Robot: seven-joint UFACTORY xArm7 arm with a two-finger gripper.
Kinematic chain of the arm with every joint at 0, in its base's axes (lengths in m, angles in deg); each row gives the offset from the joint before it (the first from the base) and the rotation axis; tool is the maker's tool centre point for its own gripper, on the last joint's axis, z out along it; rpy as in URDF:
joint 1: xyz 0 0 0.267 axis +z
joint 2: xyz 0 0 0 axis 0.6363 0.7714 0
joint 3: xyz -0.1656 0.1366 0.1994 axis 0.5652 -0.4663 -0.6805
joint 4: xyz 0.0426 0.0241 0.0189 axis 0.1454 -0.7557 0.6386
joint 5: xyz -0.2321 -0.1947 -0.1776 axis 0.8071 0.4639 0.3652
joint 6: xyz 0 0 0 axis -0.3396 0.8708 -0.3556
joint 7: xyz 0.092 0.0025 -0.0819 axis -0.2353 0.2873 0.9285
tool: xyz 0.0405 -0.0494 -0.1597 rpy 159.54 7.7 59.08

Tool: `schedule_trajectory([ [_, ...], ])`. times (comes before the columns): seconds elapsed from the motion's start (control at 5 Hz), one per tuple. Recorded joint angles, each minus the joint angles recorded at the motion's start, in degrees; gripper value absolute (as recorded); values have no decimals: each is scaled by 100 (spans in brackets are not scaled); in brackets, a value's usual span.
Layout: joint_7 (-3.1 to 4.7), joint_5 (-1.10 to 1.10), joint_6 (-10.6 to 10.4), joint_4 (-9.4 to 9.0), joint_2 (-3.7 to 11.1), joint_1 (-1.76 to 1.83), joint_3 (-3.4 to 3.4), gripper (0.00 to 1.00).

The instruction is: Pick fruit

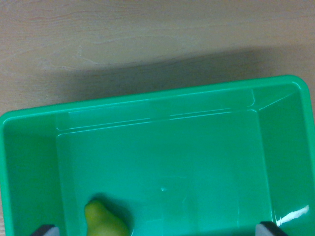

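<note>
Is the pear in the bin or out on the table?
In. The pear lies on the green bin's floor, at the wrist view's bottom left.

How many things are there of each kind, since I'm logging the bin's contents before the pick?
Pear: 1
Green bin: 1
Total: 2

We see a yellow-green pear [104,221] lying on the floor of the green bin [147,101], near its left wall.
</note>
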Motion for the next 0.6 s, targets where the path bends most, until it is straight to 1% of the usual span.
schedule_trajectory([
  [0.2, 10, 5, -47, -45, 10, 11, -5, 0],
  [0.4, 10, 5, -47, -45, 10, 11, -5, 0],
  [0.6, 27, 15, -130, -124, 27, 29, -15, 0],
])
